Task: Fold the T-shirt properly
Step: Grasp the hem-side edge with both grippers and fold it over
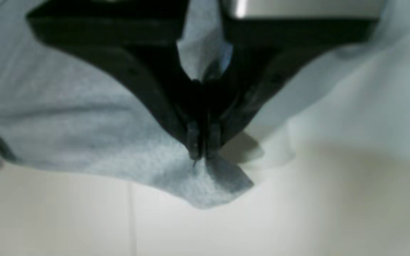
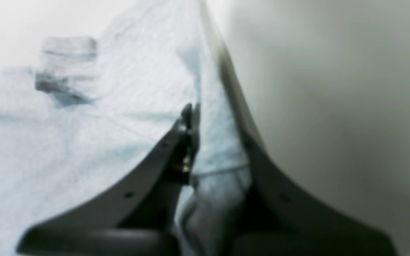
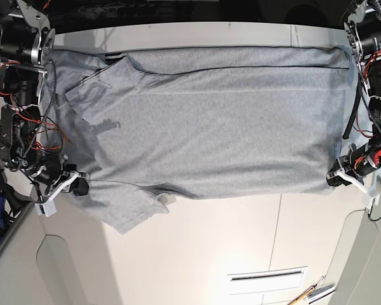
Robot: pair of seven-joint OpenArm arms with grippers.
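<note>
The grey T-shirt (image 3: 209, 127) lies spread flat across the white table, plain side up. One sleeve (image 3: 124, 213) sticks out at the front left and another is folded in at the back left (image 3: 92, 95). My left gripper (image 3: 334, 179) is shut on the shirt's front right corner; in the left wrist view the black fingers (image 1: 201, 151) pinch a grey fabric corner (image 1: 212, 185) just above the table. My right gripper (image 3: 82, 186) is shut on the shirt's front left edge by the sleeve; in the right wrist view its tips (image 2: 190, 110) pinch a fold of the cloth (image 2: 84, 142).
The white table (image 3: 197, 254) runs from the shirt toward the front, with a seam and a slot (image 3: 265, 276) at the front right. Tools (image 3: 311, 293) lie at the front right edge. Both arms' bodies and cables stand at the left (image 3: 16, 127) and right (image 3: 371, 76) table sides.
</note>
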